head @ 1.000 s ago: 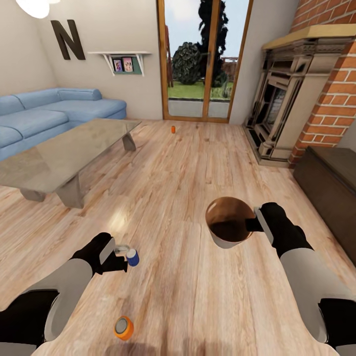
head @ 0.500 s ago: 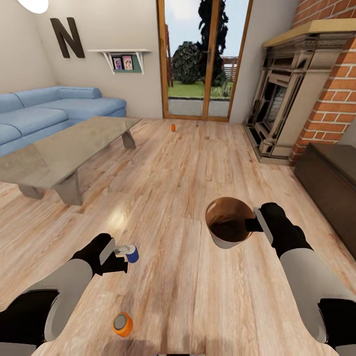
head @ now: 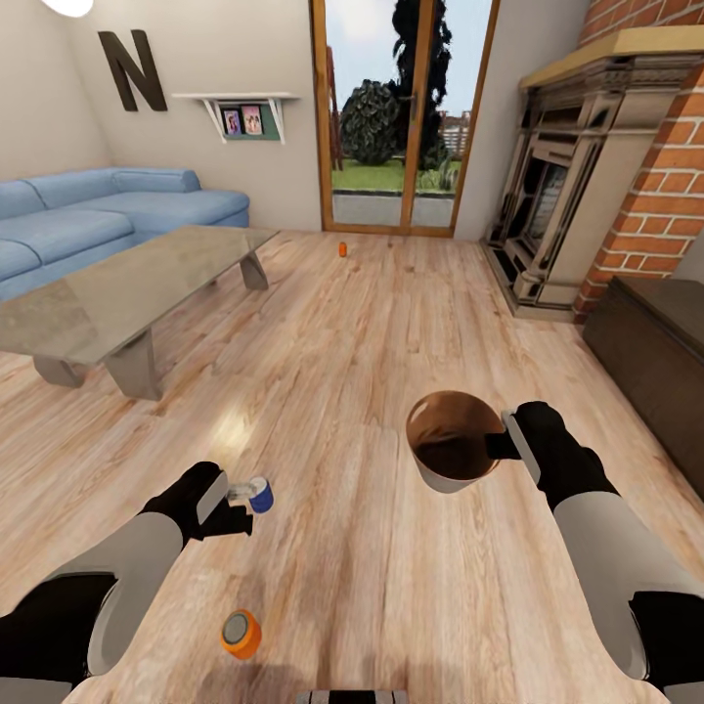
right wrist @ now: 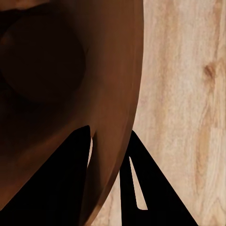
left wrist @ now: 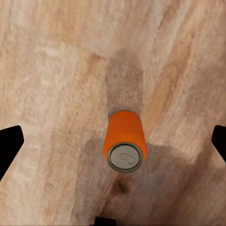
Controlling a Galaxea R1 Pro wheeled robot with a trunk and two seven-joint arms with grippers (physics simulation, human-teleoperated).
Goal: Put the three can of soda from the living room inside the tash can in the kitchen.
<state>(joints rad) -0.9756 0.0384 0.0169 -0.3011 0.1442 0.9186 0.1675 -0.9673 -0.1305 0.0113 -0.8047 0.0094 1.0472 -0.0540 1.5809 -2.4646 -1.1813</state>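
My left gripper hangs open above the plank floor with nothing in it. In the left wrist view an upright orange can stands on the floor, between its widely spread fingers but well beyond them. That orange can is near the head view's lower edge. A dark blue can with a pale top is on the floor just past the left gripper. Another orange can stands far off by the glass doors. My right gripper is shut on the rim of the trash can, held up with its brown inside showing.
A glass-topped low table and a light blue sofa are at the left. The brick fireplace and a dark wooden chest line the right. Wood-framed glass doors are straight ahead across open floor.
The whole picture has shifted: floor, cans and table slid slightly upward, so the camera moved. Both arms keep their pose, and the trash can stays in the right gripper.
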